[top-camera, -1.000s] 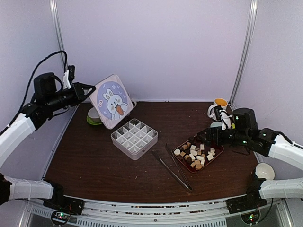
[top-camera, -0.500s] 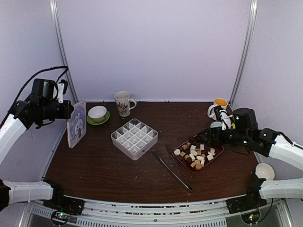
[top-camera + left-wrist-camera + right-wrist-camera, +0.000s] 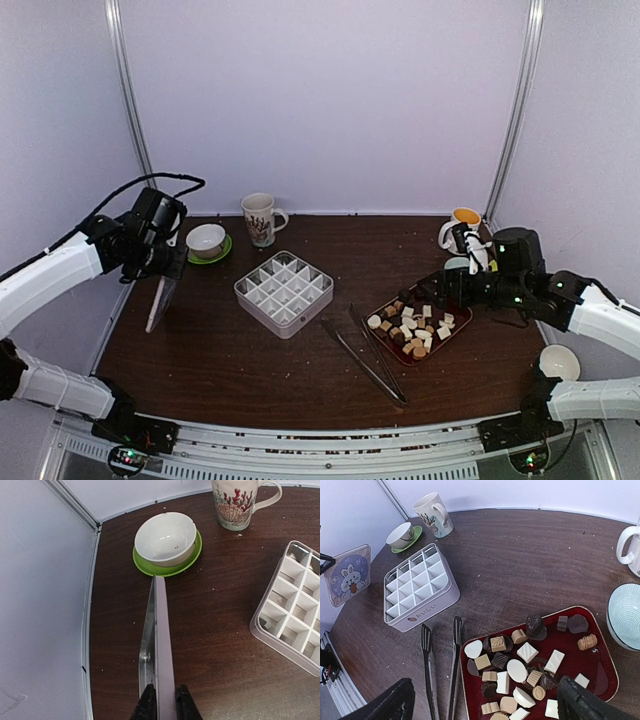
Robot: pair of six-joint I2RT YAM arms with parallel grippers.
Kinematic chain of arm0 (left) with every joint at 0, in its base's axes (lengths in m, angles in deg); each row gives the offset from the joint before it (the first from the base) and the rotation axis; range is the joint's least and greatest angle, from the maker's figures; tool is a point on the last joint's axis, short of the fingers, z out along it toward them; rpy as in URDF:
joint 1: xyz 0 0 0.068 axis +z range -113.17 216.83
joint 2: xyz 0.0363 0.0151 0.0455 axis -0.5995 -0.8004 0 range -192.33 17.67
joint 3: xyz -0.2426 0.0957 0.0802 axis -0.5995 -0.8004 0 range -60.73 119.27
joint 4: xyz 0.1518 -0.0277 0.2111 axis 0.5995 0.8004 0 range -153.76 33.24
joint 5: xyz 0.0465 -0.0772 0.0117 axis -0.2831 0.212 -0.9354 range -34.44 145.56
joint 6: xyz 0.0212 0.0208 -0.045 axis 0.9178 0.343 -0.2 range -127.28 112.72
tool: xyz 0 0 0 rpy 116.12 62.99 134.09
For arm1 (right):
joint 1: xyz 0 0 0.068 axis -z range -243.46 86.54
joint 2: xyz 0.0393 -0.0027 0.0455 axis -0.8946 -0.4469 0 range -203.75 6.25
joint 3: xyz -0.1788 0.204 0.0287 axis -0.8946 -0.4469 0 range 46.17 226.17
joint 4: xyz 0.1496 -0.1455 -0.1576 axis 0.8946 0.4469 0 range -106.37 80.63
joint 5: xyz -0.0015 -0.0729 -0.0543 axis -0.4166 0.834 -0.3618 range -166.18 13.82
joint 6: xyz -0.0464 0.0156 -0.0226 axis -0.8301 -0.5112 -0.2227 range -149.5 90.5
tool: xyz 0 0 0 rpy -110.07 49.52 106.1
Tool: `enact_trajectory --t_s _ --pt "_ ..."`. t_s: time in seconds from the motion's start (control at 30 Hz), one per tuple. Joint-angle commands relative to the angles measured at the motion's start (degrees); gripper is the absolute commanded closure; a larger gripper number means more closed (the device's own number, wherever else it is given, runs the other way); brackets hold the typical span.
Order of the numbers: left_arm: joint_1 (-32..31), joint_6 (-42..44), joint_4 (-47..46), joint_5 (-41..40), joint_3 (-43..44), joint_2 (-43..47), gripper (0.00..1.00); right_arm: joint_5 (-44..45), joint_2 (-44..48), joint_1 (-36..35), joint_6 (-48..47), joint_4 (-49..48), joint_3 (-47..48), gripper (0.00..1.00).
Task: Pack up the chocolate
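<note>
White links (image 3: 45, 280), black joints (image 3: 518, 250), looped cable (image 3: 150, 180), black left hand (image 3: 165, 705).

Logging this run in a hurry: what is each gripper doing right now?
Left gripper: shut on the box lid, gripping it by its edge.
Right gripper: open, holding nothing.

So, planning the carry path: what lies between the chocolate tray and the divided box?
The metal tongs lie on the table between tray and box, seen in the top view.
</note>
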Motion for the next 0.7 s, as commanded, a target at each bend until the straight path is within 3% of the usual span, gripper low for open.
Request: enact_trajectory --t_s 0.0,0.33,0.67 --pt "-2.6 -2.5 -3.3 -5.1 -2.6 -4.2 0.91 1.1 1.3 -0.4 -0.6 0.6 1.3 0.0" --pt "-12.4 -10.0 -3.7 -11.5 -3.9 -17.8 0.91 1.3 2.1 -0.4 -0.5 0.3 0.2 0.0" --pt "-17.2 -19.8 -11.0 -7.6 -8.7 -28.4 0.89 1.4 2.3 -0.4 -0.9 0.3 0.3 0.0"
